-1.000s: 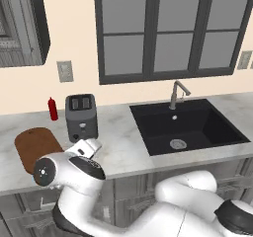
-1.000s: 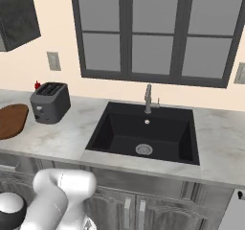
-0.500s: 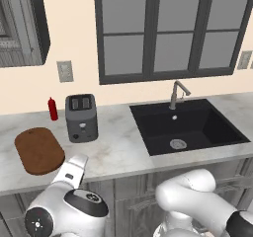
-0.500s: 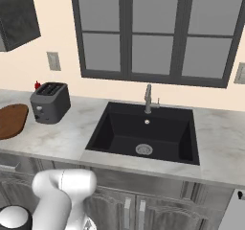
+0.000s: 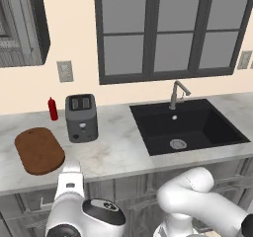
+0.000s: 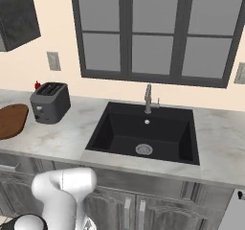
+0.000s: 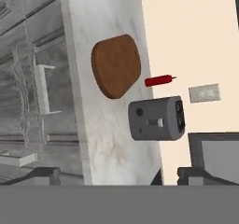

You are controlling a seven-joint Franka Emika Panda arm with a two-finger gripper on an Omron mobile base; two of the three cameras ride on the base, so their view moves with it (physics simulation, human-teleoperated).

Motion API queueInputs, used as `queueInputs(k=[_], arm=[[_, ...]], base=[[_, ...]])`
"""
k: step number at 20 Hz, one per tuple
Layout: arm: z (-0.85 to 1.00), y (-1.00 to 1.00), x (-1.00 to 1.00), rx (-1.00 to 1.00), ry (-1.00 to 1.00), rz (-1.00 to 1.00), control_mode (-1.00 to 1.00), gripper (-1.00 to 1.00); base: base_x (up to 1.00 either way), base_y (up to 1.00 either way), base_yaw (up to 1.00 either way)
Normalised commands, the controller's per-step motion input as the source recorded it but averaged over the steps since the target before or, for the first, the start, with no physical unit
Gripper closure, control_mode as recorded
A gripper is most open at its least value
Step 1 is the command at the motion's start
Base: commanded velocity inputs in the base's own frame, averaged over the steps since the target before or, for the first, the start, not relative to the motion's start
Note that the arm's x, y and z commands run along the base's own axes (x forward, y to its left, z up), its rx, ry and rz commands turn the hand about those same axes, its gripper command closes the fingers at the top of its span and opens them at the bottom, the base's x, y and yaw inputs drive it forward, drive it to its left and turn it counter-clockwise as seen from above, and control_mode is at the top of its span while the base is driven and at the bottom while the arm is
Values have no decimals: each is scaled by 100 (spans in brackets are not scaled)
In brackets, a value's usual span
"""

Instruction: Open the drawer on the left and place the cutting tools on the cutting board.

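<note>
1. The flat reddish-brown wooden cutting board (image 5: 39, 150) lies on the pale marbled countertop (image 5: 118, 147), at its left part, with nothing on it.
2. A dark grey two-slot toaster (image 5: 81, 117) stands just right of the board, apart from it; a small red bottle (image 5: 52, 108) stands behind, by the wall.
3. A black sink basin (image 5: 190, 126) with a silver tap (image 5: 176, 94) sits well to the right of the toaster.
4. The hand view is rolled sideways: the grey wood-grain drawer front (image 7: 28, 90) with its slim silver bar handle (image 7: 43, 88) lies below the counter edge under the board, and looks shut.
5. The two-finger gripper (image 7: 117, 175) has its dark tips spread wide, holding nothing, apart from the handle.
6. No knife can be made out.
</note>
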Motion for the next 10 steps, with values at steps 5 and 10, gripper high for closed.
queueInputs(k=[5, 10], arm=[[-22, -2, 0, -1, -5, 30, -100, -100], [-45, -2, 1, 0, -9, 19, -100, -100]], base=[[0, 0, 0], [0, 0, 0]])
